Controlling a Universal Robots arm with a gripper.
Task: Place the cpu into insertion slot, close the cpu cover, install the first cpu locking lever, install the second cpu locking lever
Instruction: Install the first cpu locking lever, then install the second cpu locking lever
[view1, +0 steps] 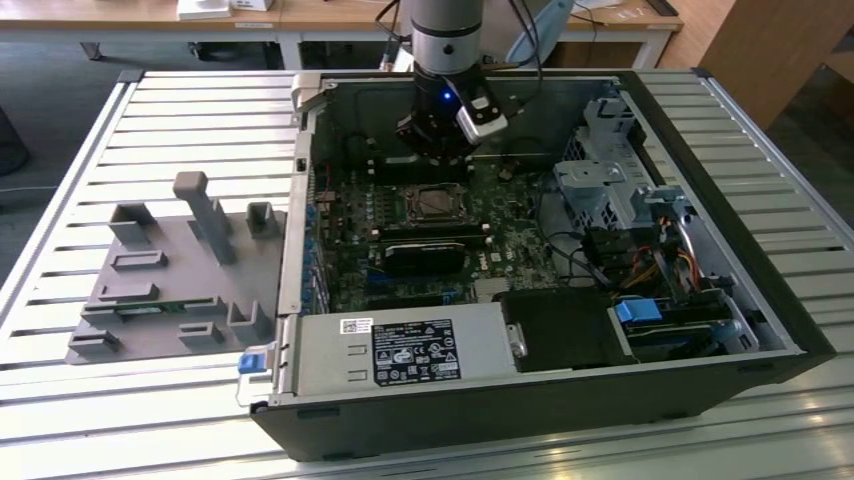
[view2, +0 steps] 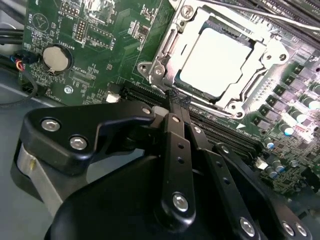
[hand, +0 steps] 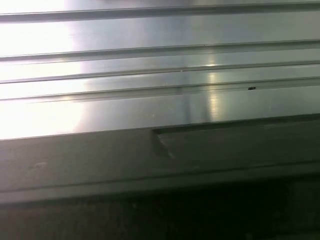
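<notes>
Exterior view first: a ribbed metal tabletop (view1: 134, 110) carries an open computer case (view1: 534, 400) lying on its side, with a grey fixture tray (view1: 160, 290) of slots and posts beside it on the exterior view's left. Inside the case the green motherboard (view1: 400, 250) faces up, and the arm's gripper (view1: 434, 160) hangs over its far part, just beyond the CPU socket (view1: 434, 203), which sits near the board's middle. In the second wrist view the gripper (view2: 175, 97) shows its black jaws drawn together to a narrow tip with nothing held between them. The tip hangs right at the socket's near edge. The cpu (view2: 217, 62), its pale metal top showing, already lies seated in the socket, straight ahead of the jaws and a little beyond them. The cpu cover (view2: 267, 52) lies flat around it, its square window framing the chip. Whether either locking lever is latched I cannot tell.
</notes>
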